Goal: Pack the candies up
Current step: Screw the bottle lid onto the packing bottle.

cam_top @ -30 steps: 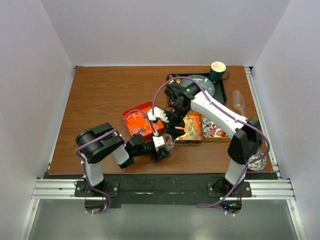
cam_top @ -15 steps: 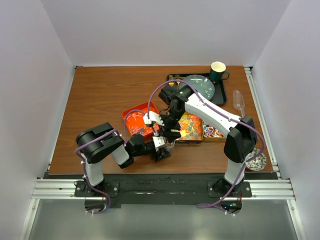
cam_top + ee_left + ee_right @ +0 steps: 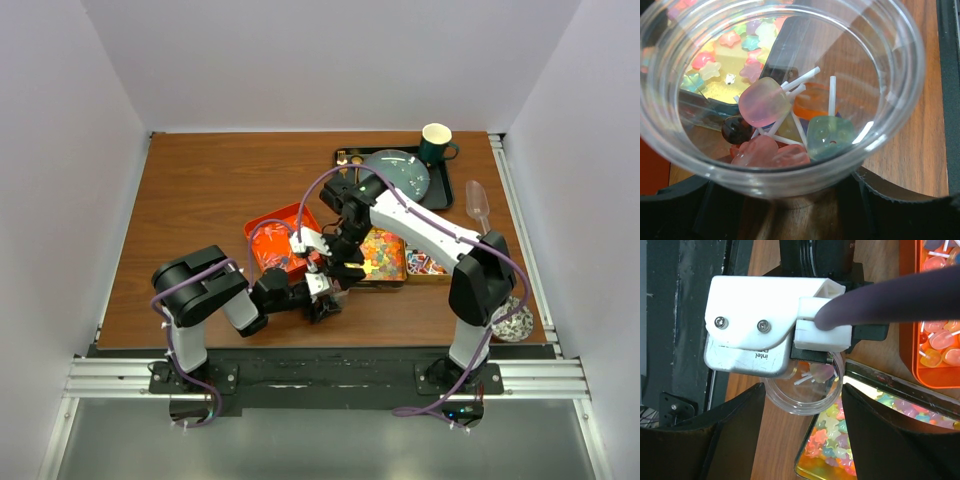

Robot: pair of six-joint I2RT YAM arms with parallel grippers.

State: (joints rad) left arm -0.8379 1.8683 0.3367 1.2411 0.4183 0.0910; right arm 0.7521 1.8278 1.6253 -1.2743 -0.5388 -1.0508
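A clear plastic cup (image 3: 900,110) fills the view. The left gripper (image 3: 785,207) is closed around its base, with a black finger (image 3: 670,210) on each side. Inside the cup several lollipops (image 3: 764,102) lie in a heap, their white sticks crossing. A pale pink one is on top, with a green one to its right, an orange one behind, a dark brown one at the left and two reddish-pink ones against the cup's near wall. Through the cup's far wall shows a tin (image 3: 715,92) of pastel star candies (image 3: 705,60). Wooden table (image 3: 912,150) lies right of the cup, and an orange tray (image 3: 652,170) lies at its lower left.
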